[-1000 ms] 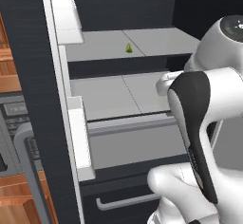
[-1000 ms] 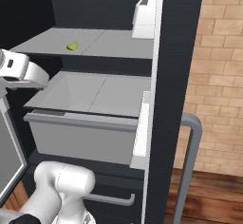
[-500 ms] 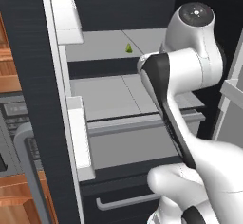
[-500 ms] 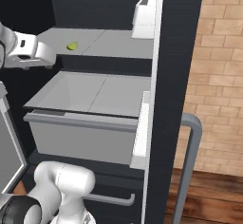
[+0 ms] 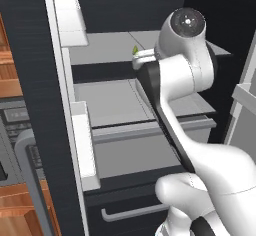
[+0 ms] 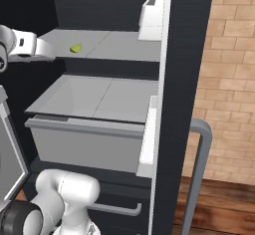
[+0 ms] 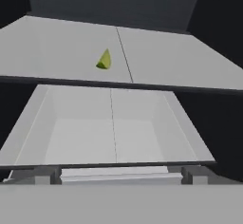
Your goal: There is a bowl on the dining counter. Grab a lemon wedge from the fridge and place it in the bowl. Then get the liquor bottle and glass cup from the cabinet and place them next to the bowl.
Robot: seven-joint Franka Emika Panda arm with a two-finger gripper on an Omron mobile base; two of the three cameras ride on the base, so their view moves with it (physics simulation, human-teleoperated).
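Driving this one remotely, and I'd call it the very first step: going for the wedge, with the bowl, bottle and cup all yet to come. Nearest to me in the left base view is the arm [image 5: 175,80], filling the right half of the frame and reaching into the open fridge [image 6: 182,79]. In the right base view the hand sticks in from the upper left edge, level with the upper shelf. Fingers are spread as wide as they go and there's nothing between them, though honestly I can't make out the tips themselves in any of the shots. Below the hand, in the middle of the hand view, sits an open-topped pale drawer [image 7: 111,133], empty as far as I can see. Further back, on the upper shelf [image 7: 190,64], is the wedge [image 7: 104,60], a small yellow-green bit sitting upper left of centre in the hand view, just left of the seam in the shelf and well short of the back wall. Next move, I reckon: push forward and up over the shelf lip, line the fingers either side of the wedge, then drop and pinch. In the left base view the arm covers just the lower edge of the wedge, most of it still peeking out.
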